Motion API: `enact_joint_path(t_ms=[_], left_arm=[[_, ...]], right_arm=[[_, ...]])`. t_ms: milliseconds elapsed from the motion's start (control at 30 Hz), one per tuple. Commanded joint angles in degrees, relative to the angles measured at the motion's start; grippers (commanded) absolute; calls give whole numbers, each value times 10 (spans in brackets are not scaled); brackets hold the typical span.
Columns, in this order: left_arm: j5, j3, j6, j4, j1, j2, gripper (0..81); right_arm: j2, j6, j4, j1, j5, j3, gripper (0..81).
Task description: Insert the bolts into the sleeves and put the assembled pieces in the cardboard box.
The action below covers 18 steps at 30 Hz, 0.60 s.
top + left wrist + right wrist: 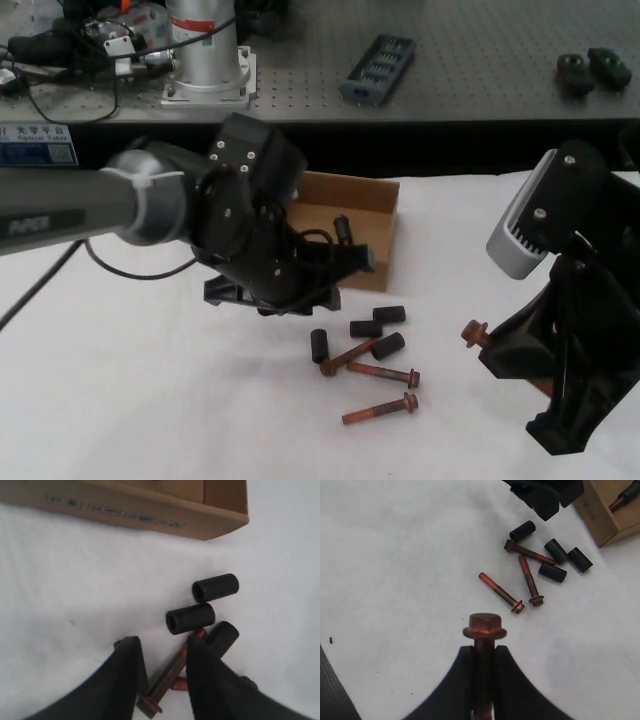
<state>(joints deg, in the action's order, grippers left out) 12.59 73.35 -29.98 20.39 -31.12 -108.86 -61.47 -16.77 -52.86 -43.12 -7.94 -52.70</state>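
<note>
Right gripper (484, 652) clamped on one bolt (484, 627), head protruding past the fingertips.
Left gripper (164, 647) stands open; sleeves (190, 618) lie near, at its one o'clock.

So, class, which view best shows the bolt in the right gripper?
The right wrist view: the bolt stands close up, hex head clear above the right gripper clamping its shaft. In the high view its head pokes out beside the arm, the shaft mostly hidden. The left wrist view faces loose sleeves instead.
</note>
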Motion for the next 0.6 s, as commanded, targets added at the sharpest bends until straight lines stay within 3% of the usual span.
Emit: enact_joint_path(t_ms=[0,567], left_arm=[[-14,12,6,23,-2,-5,243],[-29,13,9,39,-24,-13,243]], right_arm=[[8,1,1,3,-3,-3,19],[8,1,7,3,-3,-2,19]])
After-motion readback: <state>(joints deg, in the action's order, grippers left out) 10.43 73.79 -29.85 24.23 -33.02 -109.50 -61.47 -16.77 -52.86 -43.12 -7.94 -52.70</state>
